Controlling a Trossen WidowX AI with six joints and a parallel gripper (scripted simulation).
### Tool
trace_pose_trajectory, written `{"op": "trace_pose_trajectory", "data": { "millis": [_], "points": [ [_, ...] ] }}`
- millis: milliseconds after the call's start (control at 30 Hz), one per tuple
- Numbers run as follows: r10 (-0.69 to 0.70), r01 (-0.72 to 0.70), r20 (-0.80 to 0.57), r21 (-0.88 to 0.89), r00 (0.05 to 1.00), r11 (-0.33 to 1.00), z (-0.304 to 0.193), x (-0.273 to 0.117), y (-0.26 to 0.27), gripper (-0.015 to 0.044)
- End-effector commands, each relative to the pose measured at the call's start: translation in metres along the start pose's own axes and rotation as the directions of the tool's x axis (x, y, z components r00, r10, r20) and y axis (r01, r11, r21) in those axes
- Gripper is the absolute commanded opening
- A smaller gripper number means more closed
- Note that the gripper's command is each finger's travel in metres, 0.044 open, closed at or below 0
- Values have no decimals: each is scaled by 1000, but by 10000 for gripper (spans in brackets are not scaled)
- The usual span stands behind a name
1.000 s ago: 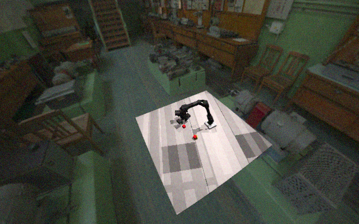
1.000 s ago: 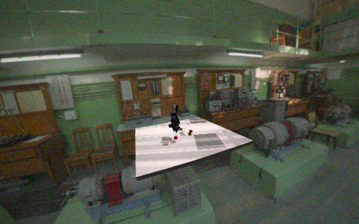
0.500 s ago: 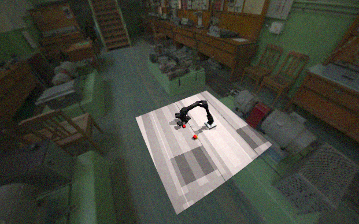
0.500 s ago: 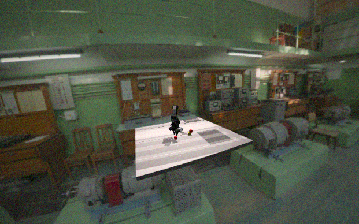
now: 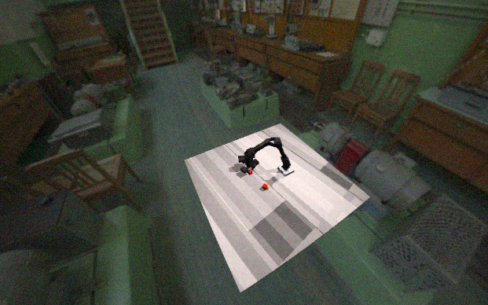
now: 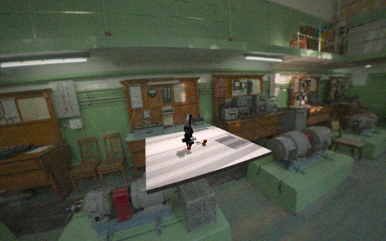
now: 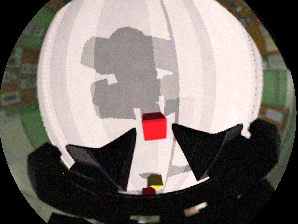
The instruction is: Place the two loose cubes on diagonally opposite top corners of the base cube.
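A loose red cube (image 5: 250, 172) (image 6: 189, 148) (image 7: 154, 127) lies on the table. My gripper (image 5: 250, 167) (image 6: 188, 145) (image 7: 153, 128) is open and points down just above it. In the wrist view this cube shows in the gap between the fingertips, with pale table on both sides. The yellow base cube (image 6: 204, 144) (image 7: 155, 180) stands apart from it. The other red cube (image 5: 265, 185) (image 6: 205, 141) (image 7: 148, 191) sits on top of the base cube, toward one side. Its exact corner and overhang are too small to tell, and the wrist view cuts off part of it.
The striped table top (image 5: 225, 236) (image 6: 165, 177) carries the arm's white base plate (image 5: 286, 170), which stands to the right of the cubes in the top view. The arm's shadow falls beside the loose cube. Chairs, benches and machines stand around the table, away from the cubes.
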State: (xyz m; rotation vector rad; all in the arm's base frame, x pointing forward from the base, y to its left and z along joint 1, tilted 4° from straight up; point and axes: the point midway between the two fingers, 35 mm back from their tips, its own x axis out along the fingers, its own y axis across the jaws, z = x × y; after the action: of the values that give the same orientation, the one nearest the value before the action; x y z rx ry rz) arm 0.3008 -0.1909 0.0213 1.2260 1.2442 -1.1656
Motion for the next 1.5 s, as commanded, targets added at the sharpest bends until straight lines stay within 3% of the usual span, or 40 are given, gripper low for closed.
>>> {"op": "trace_pose_trajectory", "data": {
  "millis": [0, 133, 333, 533, 1467],
  "points": [
    [-1, 1, 1, 4, 1000, 1000, 0, 7, 0, 265],
    [-1, 1, 1, 4, 1000, 1000, 0, 11, -1, 265],
    [-1, 1, 1, 4, 1000, 1000, 0, 11, -1, 107],
    [-1, 1, 1, 4, 1000, 1000, 0, 7, 0, 105],
    [0, 0, 2, 4, 1000, 1000, 1, -81, 2, 105]
  ]
}}
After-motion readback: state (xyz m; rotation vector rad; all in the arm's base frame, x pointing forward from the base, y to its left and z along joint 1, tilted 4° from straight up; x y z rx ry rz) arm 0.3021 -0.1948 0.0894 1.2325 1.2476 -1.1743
